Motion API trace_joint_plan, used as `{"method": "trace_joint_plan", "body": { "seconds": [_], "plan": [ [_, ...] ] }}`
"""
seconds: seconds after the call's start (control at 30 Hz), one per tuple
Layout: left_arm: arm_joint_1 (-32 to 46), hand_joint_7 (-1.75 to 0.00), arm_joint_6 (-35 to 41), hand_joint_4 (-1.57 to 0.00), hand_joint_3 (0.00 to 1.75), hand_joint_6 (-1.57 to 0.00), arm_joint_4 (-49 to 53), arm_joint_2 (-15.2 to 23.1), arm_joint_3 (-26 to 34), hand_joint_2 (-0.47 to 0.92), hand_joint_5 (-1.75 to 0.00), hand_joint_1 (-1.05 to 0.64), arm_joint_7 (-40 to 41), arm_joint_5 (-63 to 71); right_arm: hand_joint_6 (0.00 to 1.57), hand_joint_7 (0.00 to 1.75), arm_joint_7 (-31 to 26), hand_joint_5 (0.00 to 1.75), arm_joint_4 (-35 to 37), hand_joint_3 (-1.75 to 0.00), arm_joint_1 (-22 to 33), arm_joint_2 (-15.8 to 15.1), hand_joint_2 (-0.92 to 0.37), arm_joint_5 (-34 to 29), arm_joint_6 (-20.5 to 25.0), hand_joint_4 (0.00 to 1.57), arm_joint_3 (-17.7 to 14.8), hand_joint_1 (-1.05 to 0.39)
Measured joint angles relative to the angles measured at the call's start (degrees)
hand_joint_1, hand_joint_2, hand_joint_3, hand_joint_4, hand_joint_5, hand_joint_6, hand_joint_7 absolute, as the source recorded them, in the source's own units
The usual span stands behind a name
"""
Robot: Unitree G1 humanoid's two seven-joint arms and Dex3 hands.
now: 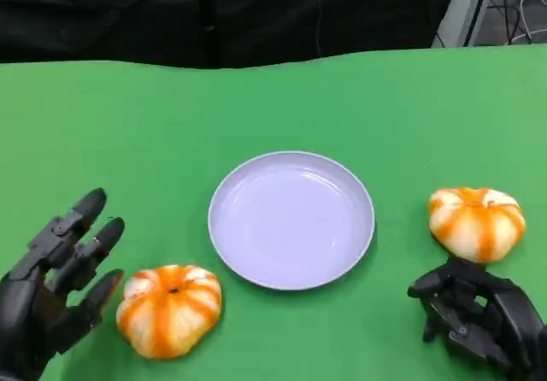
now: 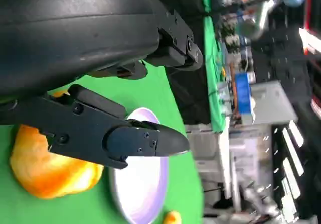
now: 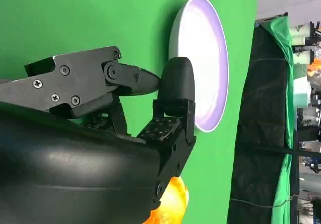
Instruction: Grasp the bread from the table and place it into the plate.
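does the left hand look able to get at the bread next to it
Probably yes. The left hand is open, fingers spread, just beside the bread on the green table, and nothing lies between them. The plate sits clear on the far side.

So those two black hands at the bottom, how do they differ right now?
The left hand has its fingers spread apart and stretched out, while the right hand has its fingers curled inward. The left hand sits just beside the left bread, not touching it; the right hand lies just below the right bread in the head view. Both are black, hold nothing, and flank the empty plate on the green table.
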Motion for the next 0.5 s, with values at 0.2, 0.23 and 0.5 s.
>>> {"method": "trace_joint_plan", "body": {
  "seconds": [0.2,0.23,0.5],
  "plan": [
    [2.57,-0.02,-4.28,-0.37,0.43,-0.37,-5.30,3.47,-3.46,0.92,-0.02,-0.84,11.53,19.99,0.72,1.12,-0.53,1.75,-0.14,-0.47,0.05,0.01,-0.92,-0.20,-0.06,0.64,0.35,-0.25],
    [3.23,-0.02,-4.35,-0.37,0.44,-0.37,-7.39,4.12,-4.18,0.92,-0.02,-0.85,13.55,23.47,0.72,1.12,-0.70,1.75,-0.21,-0.47,0.06,0.01,-0.92,-0.41,-0.07,0.64,0.42,-0.25],
    [8.34,-0.01,2.41,-0.42,0.50,-0.39,-20.87,8.09,-10.30,0.92,-0.02,-0.95,22.55,41.52,0.72,1.12,-1.10,1.75,-0.78,-0.47,0.38,0.04,-0.92,-0.92,0.00,0.64,0.52,-0.25]
  ]
}}
